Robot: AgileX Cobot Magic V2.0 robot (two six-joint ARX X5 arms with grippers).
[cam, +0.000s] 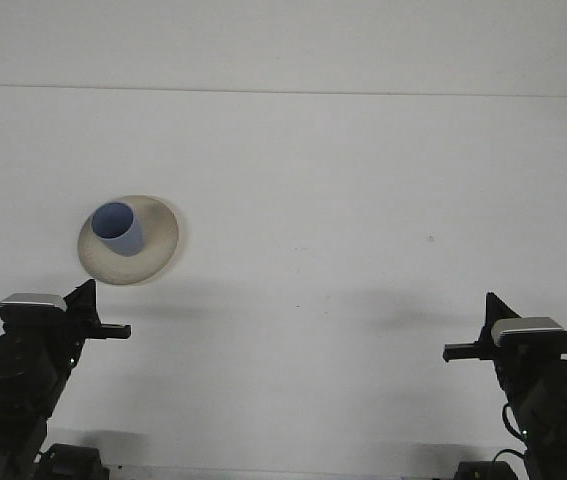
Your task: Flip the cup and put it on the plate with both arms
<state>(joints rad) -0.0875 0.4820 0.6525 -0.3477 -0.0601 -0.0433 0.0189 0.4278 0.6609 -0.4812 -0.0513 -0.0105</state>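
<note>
Cup stands mouth-up on plate, just ahead of left gripper. Right gripper lies well apart. Both grippers closed, empty.

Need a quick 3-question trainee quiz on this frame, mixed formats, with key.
1. True or false: the blue cup stands on the plate.
2. Which gripper is nearer the plate? A) left gripper B) right gripper
3. Fill in: both grippers' fingers are ____ (open/shut).

Key: 1 true, the cup sits on the plate with its opening up. 2 A, the plate lies on the left side of the table, just ahead of the left gripper. 3 shut, each pair reads as a single point.
</note>
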